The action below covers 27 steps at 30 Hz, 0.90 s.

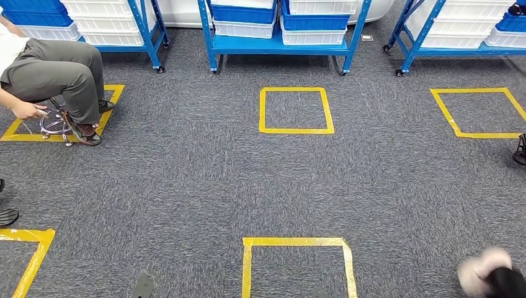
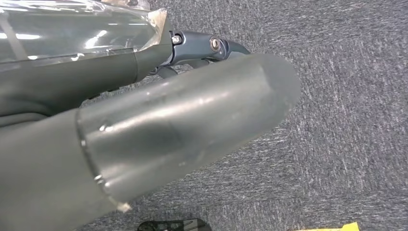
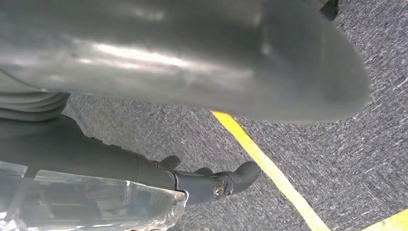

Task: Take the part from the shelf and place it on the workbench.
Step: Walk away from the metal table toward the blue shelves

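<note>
Blue shelves (image 1: 279, 45) stand along the far side of the grey carpet, loaded with white bins (image 1: 251, 28) and blue bins (image 1: 313, 22). I cannot make out any part inside the bins from here. In the left wrist view my left hand (image 2: 183, 130) hangs over the carpet, its thick grey thumb apart from the darker fingers (image 2: 207, 48), with nothing in it. My right hand (image 3: 192, 57) hangs the same way above a yellow tape line (image 3: 264, 163). Its dark fingers (image 3: 211, 183) are slightly bent and hold nothing.
A person (image 1: 56, 71) sits on a wheeled stool at the far left, feet on a yellow tape square. More tape squares (image 1: 296, 110) mark the carpet ahead, to the right and just below me. A blurred pale and dark shape (image 1: 490, 276) sits at the lower right corner.
</note>
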Available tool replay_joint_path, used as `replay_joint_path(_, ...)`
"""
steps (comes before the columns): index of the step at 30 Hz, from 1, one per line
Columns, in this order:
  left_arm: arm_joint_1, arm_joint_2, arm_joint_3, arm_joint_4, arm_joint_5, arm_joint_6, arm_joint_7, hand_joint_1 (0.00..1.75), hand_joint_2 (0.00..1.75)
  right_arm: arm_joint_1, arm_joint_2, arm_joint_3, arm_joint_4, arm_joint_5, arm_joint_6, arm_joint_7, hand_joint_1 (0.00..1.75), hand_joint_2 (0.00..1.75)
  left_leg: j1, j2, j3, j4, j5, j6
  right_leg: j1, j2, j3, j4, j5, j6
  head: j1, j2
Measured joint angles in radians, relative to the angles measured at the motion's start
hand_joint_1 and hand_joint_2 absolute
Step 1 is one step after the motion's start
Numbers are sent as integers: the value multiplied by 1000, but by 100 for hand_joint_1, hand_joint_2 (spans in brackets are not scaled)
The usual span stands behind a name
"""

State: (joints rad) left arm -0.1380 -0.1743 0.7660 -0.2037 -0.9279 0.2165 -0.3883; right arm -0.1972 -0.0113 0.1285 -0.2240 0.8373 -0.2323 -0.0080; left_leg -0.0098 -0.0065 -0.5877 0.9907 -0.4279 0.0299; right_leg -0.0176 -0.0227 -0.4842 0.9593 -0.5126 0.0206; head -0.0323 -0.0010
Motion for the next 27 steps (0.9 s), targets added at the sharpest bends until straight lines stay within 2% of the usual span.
replay_joint_path(3, 0, 2, 0, 0, 2, -2, -4, 0, 0, 1, 3, -1, 0, 1, 0, -1, 0, 0, 0, -3, 5, -12, -5, 18, 0, 0, 9, 19, 10, 19, 0, 0)
replay_joint_path(4, -1, 2, 0, 0, 2, -2, -6, 0, 0, 1, 4, -2, 0, 1, -1, -1, 0, 0, 1, -4, 14, -20, -6, 25, -1, 2, 7, 36, 8, 22, 1, 0)
replay_joint_path(5, -2, 2, 0, 0, 3, -2, -7, 0, 0, 0, 4, -4, 1, 2, -1, -1, 0, 0, 3, -4, 23, -26, -5, 30, 0, 5, -8, 65, -6, 20, 2, 0)
replay_joint_path(6, -4, 2, 0, -1, 3, -2, -9, 0, 0, -2, 4, -6, 1, 3, -1, -1, 0, 0, 4, -5, 32, -30, -4, 33, -1, 7, -30, 106, -26, 14, 4, 0)
replay_joint_path(8, -7, 1, 0, -1, 4, -2, -12, 0, 0, -2, 5, -9, 1, 4, -1, -2, 0, 0, 5, -7, 34, -30, -5, 35, -2, 11, -109, 237, -74, 7, 7, 0)
replay_joint_path(9, -7, 0, 0, -1, 4, -2, -13, 0, 0, 1, 5, -10, 1, 4, -1, -2, 0, 0, 4, -9, 35, -29, -6, 35, -2, 13, -145, 289, -88, 9, 8, 0)
replay_joint_path(10, -7, -1, 0, 0, 4, -2, -14, 0, 0, 4, 4, -10, 2, 4, -1, -2, 0, 0, 5, -12, 38, -29, -10, 34, -4, 14, -173, 314, -88, 16, 9, 0)
replay_joint_path(11, -7, -2, 0, 0, 4, -3, -15, 0, 0, 7, 2, -10, 2, 5, -1, -2, 0, 0, 7, -16, 43, -28, -14, 30, -6, 15, -176, 292, -68, 29, 9, 0)
replay_joint_path(12, -7, -3, 0, 0, 4, -4, -15, 0, 0, 9, 1, -10, 3, 5, -1, -2, 0, 0, 10, -19, 48, -27, -19, 25, -9, 15, -165, 245, -38, 41, 9, 0)
replay_joint_path(13, -7, -4, 0, 0, 5, -5, -16, 0, 0, 10, 1, -11, 3, 6, -1, -2, 0, 0, 12, -21, 53, -22, -27, 17, -14, 16, -142, 172, 4, 56, 11, 0)
replay_joint_path(14, -7, -4, 0, -1, 5, -5, -17, 0, 0, 9, 1, -11, 3, 6, -1, -2, 0, 0, 13, -22, 57, -16, -37, 9, -15, 16, -122, 114, 23, 55, 13, 0)
replay_joint_path(15, -7, -4, 0, -1, 5, -5, -18, 0, 0, 8, 2, -12, 4, 6, -1, -2, 0, 0, 12, -23, 57, -10, -48, 0, -14, 16, -107, 77, 32, 46, 14, 0)
replay_joint_path(16, -8, -4, 0, -1, 5, -5, -20, 0, 0, 9, 3, -13, 4, 7, -1, -2, 0, 0, 12, -23, 59, -2, -57, -9, -14, 17, -97, 52, 37, 31, 15, 0)
replay_joint_path(17, -8, -4, 0, -1, 5, -5, -22, 0, 0, 10, 3, -14, 5, 7, -1, -2, 0, 0, 12, -23, 60, 4, -63, -14, -12, 18, -93, 54, 30, 12, 14, 0)
replay_joint_path(19, -9, -4, -1, -1, 5, -5, -25, 0, 0, 13, 3, -15, 4, 8, -1, -2, 0, 0, 17, -17, 57, 29, -65, -24, -13, 20, -78, 55, 34, -9, 11, 0)
replay_joint_path(20, -10, -4, -1, -1, 5, -5, -26, 0, 0, 13, 3, -16, 4, 8, -2, -2, 0, 0, 19, -12, 39, 64, -64, -29, -12, 20, -69, 56, 31, -18, 10, 0)
replay_joint_path(21, -11, -5, -1, -1, 5, -4, -26, 0, 0, 12, 3, -16, 4, 8, -3, -2, 0, 0, 21, -5, 10, 114, -67, -34, -11, 20, -61, 55, 25, -24, 9, 0)
replay_joint_path(22, -12, -6, -1, -2, 5, -4, -27, 0, 0, 12, 3, -17, 4, 8, -3, -2, 0, 0, 21, 0, -35, 179, -80, -38, -9, 20, -54, 55, 17, -27, 10, 0)
replay_joint_path(24, -12, -7, -2, -2, 5, -5, -27, 0, 0, 14, 3, -18, 5, 8, -4, -2, 0, 0, 21, 4, -123, 288, -132, -42, -5, 20, -37, 55, 0, -31, 9, 0)
replay_joint_path(25, -12, -8, -2, -2, 5, -5, -27, 0, 0, 15, 3, -19, 5, 8, -4, -2, 0, 0, 21, 4, -151, 318, -154, -42, -4, 20, -31, 55, -7, -32, 9, 0)
replay_joint_path(27, -11, -8, -2, -2, 5, -5, -27, 0, 0, 16, 3, -19, 5, 7, -4, -2, 0, 0, 21, 4, -166, 329, -168, -41, -3, 21, -26, 55, -12, -32, 9, 0)
